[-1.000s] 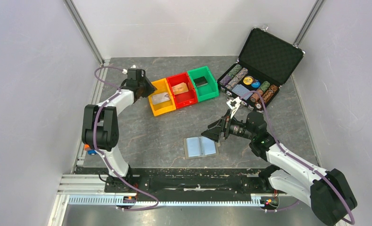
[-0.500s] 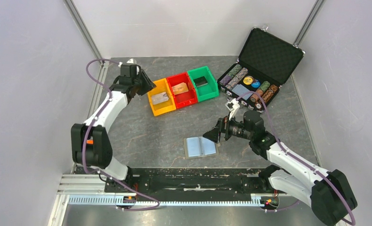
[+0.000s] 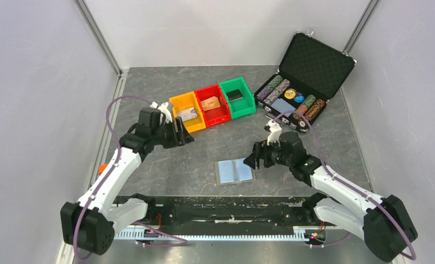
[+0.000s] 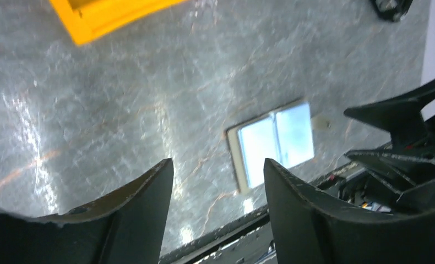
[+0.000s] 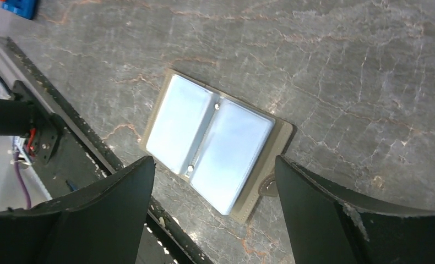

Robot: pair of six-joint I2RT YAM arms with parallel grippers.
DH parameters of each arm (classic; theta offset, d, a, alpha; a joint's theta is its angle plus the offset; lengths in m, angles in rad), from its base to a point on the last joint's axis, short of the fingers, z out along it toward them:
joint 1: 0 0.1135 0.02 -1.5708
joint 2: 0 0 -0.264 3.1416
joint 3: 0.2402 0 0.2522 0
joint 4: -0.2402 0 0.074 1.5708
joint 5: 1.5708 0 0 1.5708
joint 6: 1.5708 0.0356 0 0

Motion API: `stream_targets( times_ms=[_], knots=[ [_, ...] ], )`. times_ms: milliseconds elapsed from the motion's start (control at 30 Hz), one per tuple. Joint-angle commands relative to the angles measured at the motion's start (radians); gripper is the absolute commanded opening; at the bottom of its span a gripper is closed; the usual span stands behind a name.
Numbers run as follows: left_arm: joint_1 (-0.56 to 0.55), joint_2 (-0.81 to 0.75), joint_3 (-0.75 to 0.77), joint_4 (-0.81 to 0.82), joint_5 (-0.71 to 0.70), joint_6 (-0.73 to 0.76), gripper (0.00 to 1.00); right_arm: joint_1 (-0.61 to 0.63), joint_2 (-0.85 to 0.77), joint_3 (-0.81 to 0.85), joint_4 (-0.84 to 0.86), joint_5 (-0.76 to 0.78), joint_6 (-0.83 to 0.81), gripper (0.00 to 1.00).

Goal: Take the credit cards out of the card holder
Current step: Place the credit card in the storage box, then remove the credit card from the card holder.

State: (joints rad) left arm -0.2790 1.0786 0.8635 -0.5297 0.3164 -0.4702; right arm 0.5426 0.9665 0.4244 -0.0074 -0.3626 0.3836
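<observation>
The card holder [image 3: 234, 171] lies open and flat near the table's front edge, showing two light-blue panels [image 5: 212, 140] inside a grey border. No card shows on its panels. It also appears in the left wrist view as the card holder [image 4: 275, 143]. A silver credit card [image 3: 188, 114] lies in the yellow bin, a tan card [image 3: 210, 103] in the red bin and a black card [image 3: 235, 94] in the green bin. My right gripper [image 3: 249, 159] hovers open just right of the holder, its jaws [image 5: 214, 160] empty. My left gripper [image 3: 185, 132] is open and empty [image 4: 218, 165] in front of the yellow bin.
Yellow [image 3: 182, 122], red [image 3: 217, 117] and green [image 3: 245, 110] bins stand in a row at the back middle. A large black chip case [image 3: 303, 82] stands open at the back right. The black base rail [image 3: 226, 206] runs just in front of the holder.
My left arm swung from the back left, beside the yellow bin, forward toward the table's middle, and its jaws opened wider. My right gripper dipped slightly toward the holder and narrowed a little.
</observation>
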Motion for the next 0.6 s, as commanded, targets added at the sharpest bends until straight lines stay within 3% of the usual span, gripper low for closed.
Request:
stream_targets(
  times_ms=[0, 67, 133, 567],
  knots=[
    [0.0, -0.116, -0.074, -0.044, 0.054, 0.103, 0.72, 0.067, 0.039, 0.046, -0.014, 0.121, 0.019, 0.83],
    [0.001, -0.153, -0.086, -0.064, 0.042, 0.116, 0.81, 0.118, 0.067, 0.062, -0.016, 0.175, 0.031, 0.84],
    [0.0, -0.187, -0.098, -0.07, 0.033, 0.116, 0.99, 0.175, 0.098, 0.094, -0.027, 0.24, 0.039, 0.85],
    [0.0, -0.392, -0.121, -0.093, -0.155, 0.1, 1.0, 0.5, 0.39, 0.296, -0.06, 0.563, 0.126, 0.85]
  ],
)
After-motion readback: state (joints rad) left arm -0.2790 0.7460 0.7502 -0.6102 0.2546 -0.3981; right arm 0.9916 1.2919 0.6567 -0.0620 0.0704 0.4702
